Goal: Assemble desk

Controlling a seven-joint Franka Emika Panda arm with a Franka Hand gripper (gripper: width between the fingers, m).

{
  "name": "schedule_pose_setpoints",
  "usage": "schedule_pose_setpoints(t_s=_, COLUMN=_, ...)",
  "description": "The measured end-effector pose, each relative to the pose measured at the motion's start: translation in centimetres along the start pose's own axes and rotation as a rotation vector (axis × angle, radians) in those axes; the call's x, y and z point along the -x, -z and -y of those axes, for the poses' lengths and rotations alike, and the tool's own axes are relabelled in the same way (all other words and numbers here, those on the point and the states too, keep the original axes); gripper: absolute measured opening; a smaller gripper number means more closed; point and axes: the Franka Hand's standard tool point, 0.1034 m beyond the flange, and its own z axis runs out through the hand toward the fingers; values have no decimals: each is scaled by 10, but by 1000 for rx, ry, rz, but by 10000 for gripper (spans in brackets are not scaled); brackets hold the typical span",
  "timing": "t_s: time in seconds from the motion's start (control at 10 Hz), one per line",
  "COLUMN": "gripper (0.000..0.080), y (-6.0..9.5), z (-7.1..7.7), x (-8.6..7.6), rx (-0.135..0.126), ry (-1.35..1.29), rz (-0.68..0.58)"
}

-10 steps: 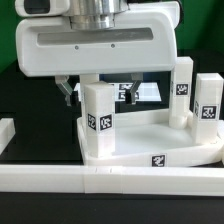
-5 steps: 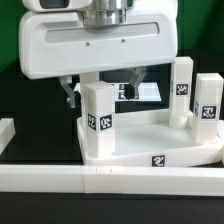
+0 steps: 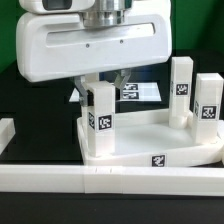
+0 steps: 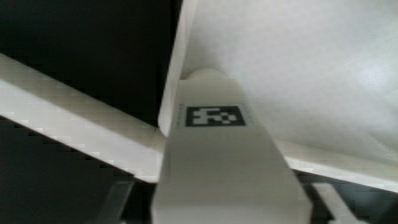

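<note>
Standing in desk panel (image 3: pixel 150 135): four legs (image 3: pixel 100 120).

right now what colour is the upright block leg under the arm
White plastic block leg with a black-and-white square tag, clearest in the exterior view.

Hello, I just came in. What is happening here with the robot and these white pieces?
A robot arm is putting a desk together. Its end effector has come down over one white leg that stands upright at a corner of the desk panel, and its fingers have been closing in on the top of this leg over the last second. They now grip it. Three more legs stand on the panel, two of them at its far side, on the exterior view's right.
</note>
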Motion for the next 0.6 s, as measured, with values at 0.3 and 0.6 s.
schedule_pose_setpoints(t_s=0.3, gripper=288, y=0, z=-1, x=0, rx=-5, ry=-137, rz=-3)
schedule_pose_setpoints(t_s=0.6, gripper=288, y=0, z=-3, x=2, rx=-15, ry=-487, rz=-7)
